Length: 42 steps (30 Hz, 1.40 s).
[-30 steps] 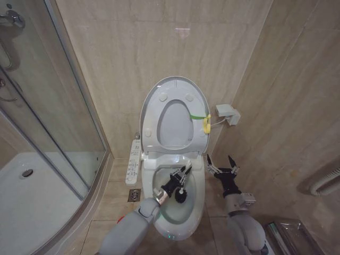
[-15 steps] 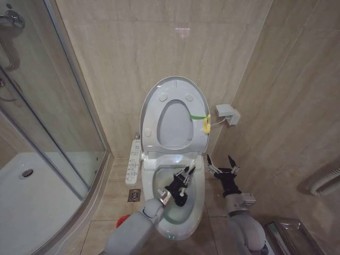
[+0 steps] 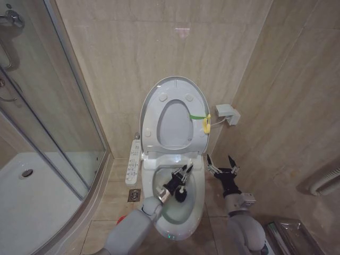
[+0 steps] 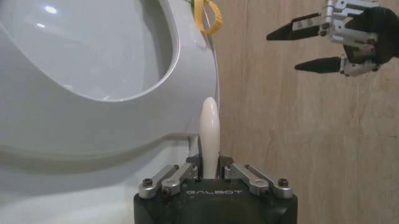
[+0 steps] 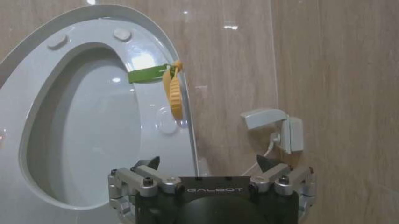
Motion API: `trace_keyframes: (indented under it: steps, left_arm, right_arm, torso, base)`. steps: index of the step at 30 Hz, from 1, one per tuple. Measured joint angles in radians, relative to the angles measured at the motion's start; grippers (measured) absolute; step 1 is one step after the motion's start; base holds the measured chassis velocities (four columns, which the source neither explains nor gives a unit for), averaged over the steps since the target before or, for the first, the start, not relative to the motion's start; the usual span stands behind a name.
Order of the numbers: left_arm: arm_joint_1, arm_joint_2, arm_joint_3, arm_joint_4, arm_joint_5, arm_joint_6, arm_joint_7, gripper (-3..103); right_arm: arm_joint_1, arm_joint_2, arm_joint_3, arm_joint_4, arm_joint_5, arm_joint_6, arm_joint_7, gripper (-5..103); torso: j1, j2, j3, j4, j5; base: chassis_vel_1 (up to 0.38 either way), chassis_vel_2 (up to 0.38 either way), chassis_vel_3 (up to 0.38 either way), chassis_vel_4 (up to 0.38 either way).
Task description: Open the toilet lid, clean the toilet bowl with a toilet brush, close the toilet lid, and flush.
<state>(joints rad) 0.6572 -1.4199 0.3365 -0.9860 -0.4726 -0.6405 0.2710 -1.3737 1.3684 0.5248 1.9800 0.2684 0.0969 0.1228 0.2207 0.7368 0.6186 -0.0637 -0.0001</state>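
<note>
The large glossy white oval toilet lid (image 3: 174, 114) stands raised against the beige tiled wall (image 3: 133, 48), its underside showing a recessed oval panel and small round bumpers; a green strap with a yellow ring (image 3: 206, 124) is fastened at its rim. Below it lies the elongated white ceramic toilet bowl (image 3: 196, 199), open to view. The toilet brush (image 3: 182, 190), a thin white stick with a small dark bristle head, is inside the bowl, head downward near the basin's middle. The left gripper (image 3: 180, 178) reaches over the bowl and is clamped on the brush handle. The right gripper (image 3: 222, 163) hangs beside the bowl's right rim, fingers spread wide, holding nothing.

The left wrist view shows the white handle (image 4: 209, 135) rising between the closed fingers (image 4: 167, 179), with the right gripper (image 4: 315, 46) farther off against the wall. The right wrist view adds the lid's strap and ring (image 5: 174, 91) close up and a small white wall box (image 5: 277, 128) with a cord, beside the lid.
</note>
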Motion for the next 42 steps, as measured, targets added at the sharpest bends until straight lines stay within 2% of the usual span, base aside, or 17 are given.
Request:
trace_keyframes:
  steps: [9,18,22,30,42]
  left_arm:
    - [-0.018,-0.002,-0.008,-0.033,-0.013,0.002,-0.011,19]
    - [0.010,0.013,0.023,-0.009,-0.013,-0.002,0.022,19]
    - [-0.013,0.002,0.009,-0.033,-0.018,0.001,0.010,19]
    - [0.009,0.005,0.018,-0.002,-0.004,-0.004,0.010,19]
    - [-0.010,0.001,0.002,-0.021,-0.009,-0.004,0.001,19]
  right_arm:
    - [0.000,0.000,0.000,0.000,0.000,0.000,0.000,100]
    - [0.000,0.000,0.000,0.000,0.000,0.000,0.000,100]
    - [0.000,0.000,0.000,0.000,0.000,0.000,0.000,100]
    - [0.000,0.000,0.000,0.000,0.000,0.000,0.000,100]
    - [0.000,0.000,0.000,0.000,0.000,0.000,0.000,100]
  torso:
    - [0.000,0.000,0.000,-0.0004,0.0002]
    - [0.000,0.000,0.000,0.0001,0.0000]
    - [0.000,0.000,0.000,-0.0006,0.0000]
    - [0.000,0.000,0.000,0.0001,0.0000]
    - [0.000,0.000,0.000,-0.0004,0.0000]
  base:
    - [0.000,0.000,0.000,0.000]
    - [0.000,0.000,0.000,0.000]
    - [0.000,0.000,0.000,0.000]
    - [0.000,0.000,0.000,0.000]
    - [0.000,0.000,0.000,0.000]
